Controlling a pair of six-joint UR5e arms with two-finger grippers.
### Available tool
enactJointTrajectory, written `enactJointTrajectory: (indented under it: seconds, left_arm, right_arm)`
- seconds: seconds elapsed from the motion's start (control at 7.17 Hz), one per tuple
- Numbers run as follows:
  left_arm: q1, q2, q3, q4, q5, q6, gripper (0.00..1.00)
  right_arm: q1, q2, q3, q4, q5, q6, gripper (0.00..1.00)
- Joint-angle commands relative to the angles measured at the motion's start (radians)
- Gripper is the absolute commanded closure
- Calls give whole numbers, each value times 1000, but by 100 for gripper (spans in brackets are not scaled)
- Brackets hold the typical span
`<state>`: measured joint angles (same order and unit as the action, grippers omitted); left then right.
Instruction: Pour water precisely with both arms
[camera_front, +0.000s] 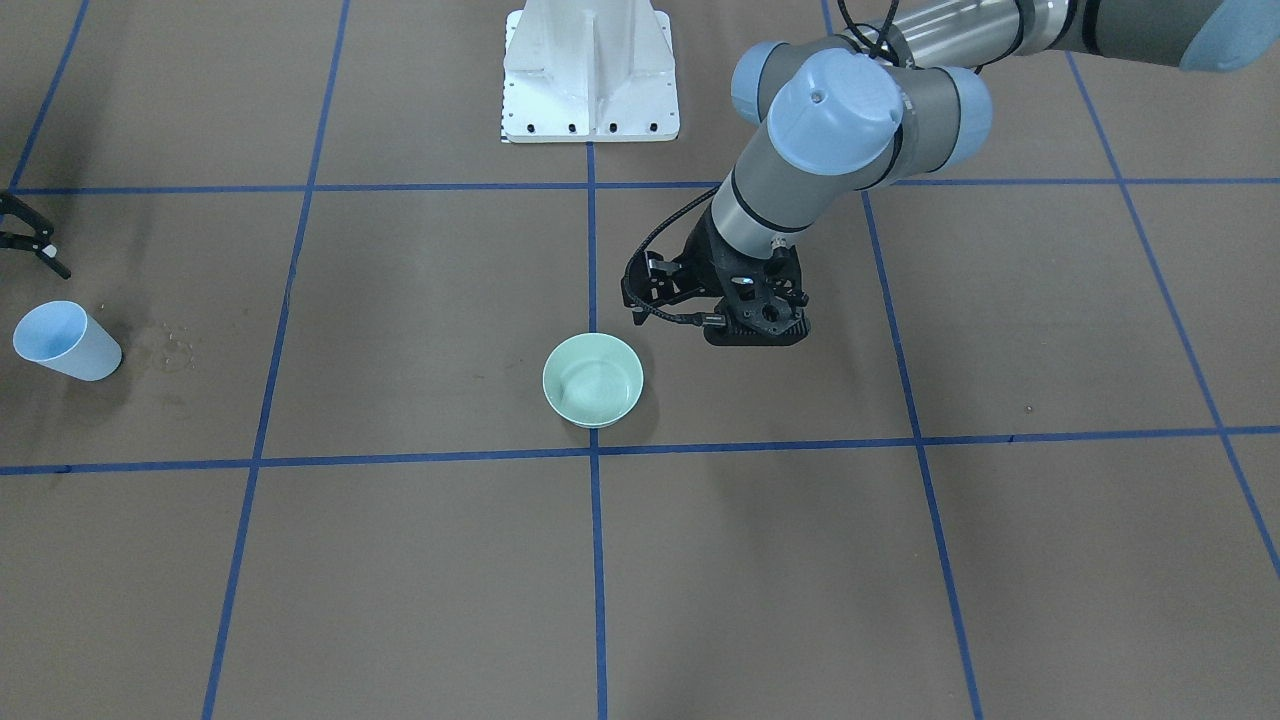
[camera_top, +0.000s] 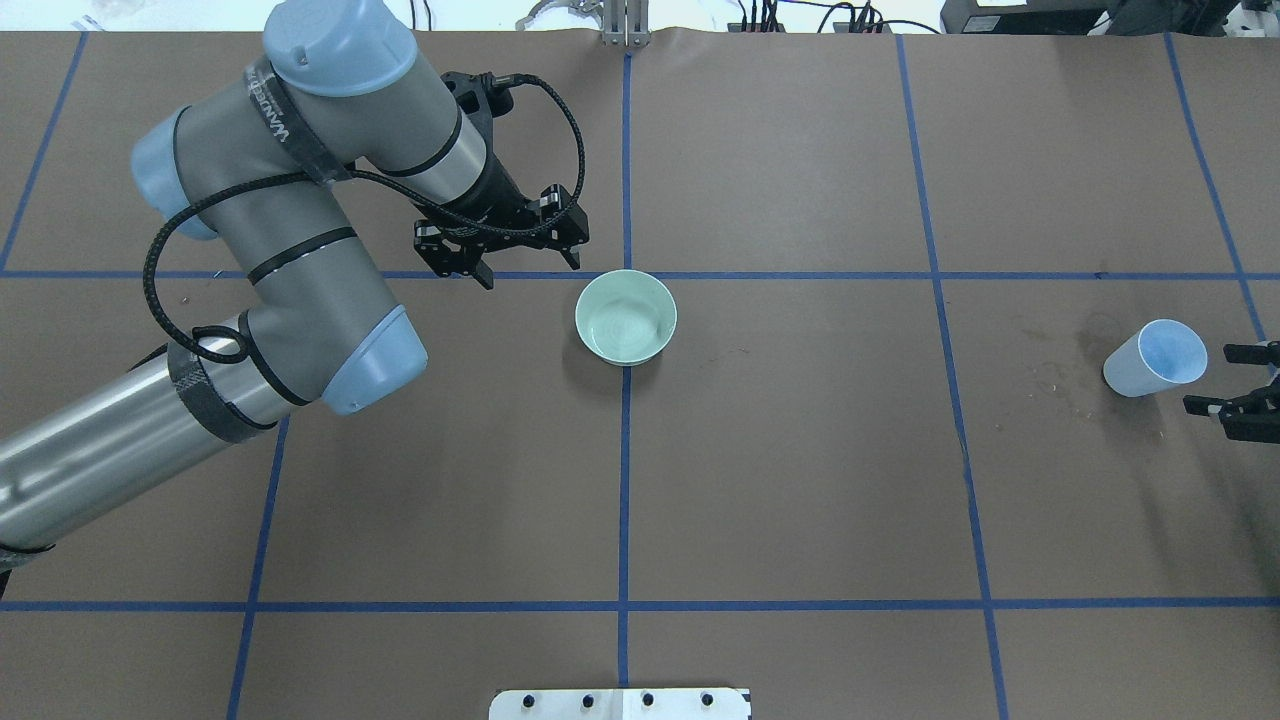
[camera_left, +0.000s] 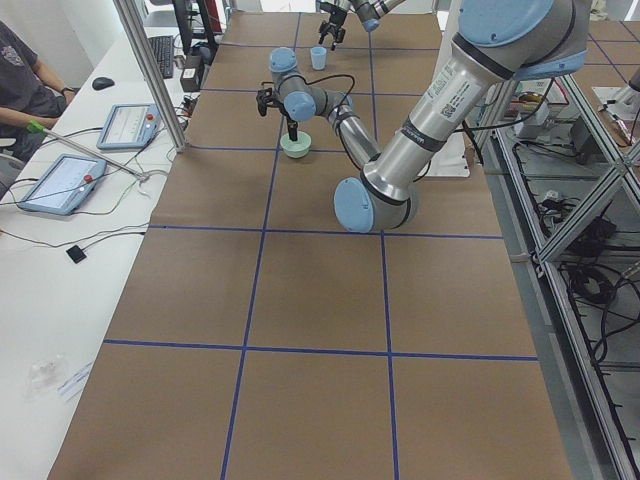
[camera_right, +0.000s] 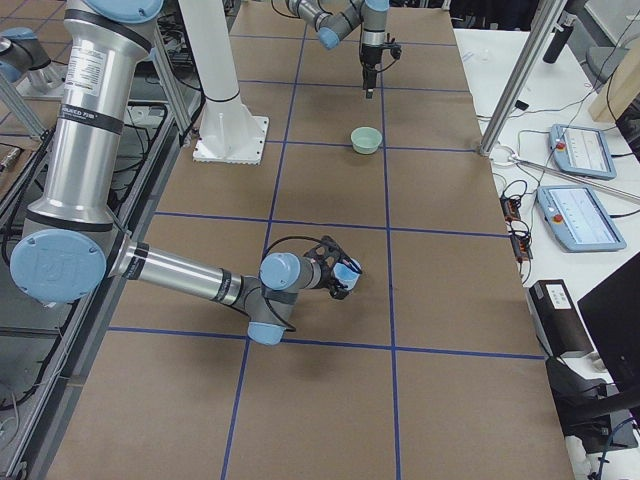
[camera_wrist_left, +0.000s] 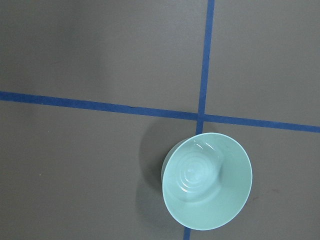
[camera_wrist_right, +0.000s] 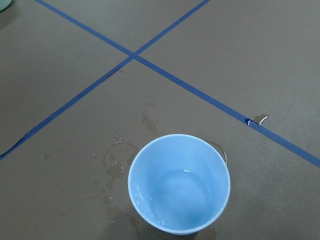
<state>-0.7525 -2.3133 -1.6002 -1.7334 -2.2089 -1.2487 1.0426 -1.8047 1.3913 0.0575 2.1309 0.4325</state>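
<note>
A pale green bowl (camera_top: 626, 318) stands at the table's middle, on a blue tape crossing. It also shows in the front view (camera_front: 593, 380) and the left wrist view (camera_wrist_left: 207, 182), where water (camera_wrist_left: 196, 172) shows as a glossy sheen with glints on its bottom. My left gripper (camera_top: 528, 270) hangs above the table just beside the bowl, open and empty. A light blue cup (camera_top: 1155, 358) stands upright at the table's right end. It holds a little water (camera_wrist_right: 180, 200). My right gripper (camera_top: 1225, 380) is open and empty, close to the cup and clear of it.
Spilled drops and wet marks (camera_wrist_right: 112, 165) lie on the brown paper beside the cup, also in the overhead view (camera_top: 1060, 378). The white pedestal (camera_front: 590, 70) stands at the robot's side. Operators' desks with tablets (camera_left: 60, 180) line the far edge.
</note>
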Motion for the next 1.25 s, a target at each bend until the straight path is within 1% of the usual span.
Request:
enactJointTrajectory:
  seconds: [0.0, 0.28, 0.7, 1.12]
  left_arm:
    - [-1, 3, -4, 0, 0, 0, 0]
    - [-2, 3, -4, 0, 0, 0, 0]
    - [-2, 14, -15, 0, 0, 0, 0]
    - [-2, 20, -23, 0, 0, 0, 0]
  right_arm:
    - [-41, 2, -15, 1, -86, 52, 1]
    - [-82, 4, -23, 4, -115, 70, 1]
    - [-111, 25, -31, 4, -176, 77, 1]
    - [-121, 42, -32, 4, -190, 78, 1]
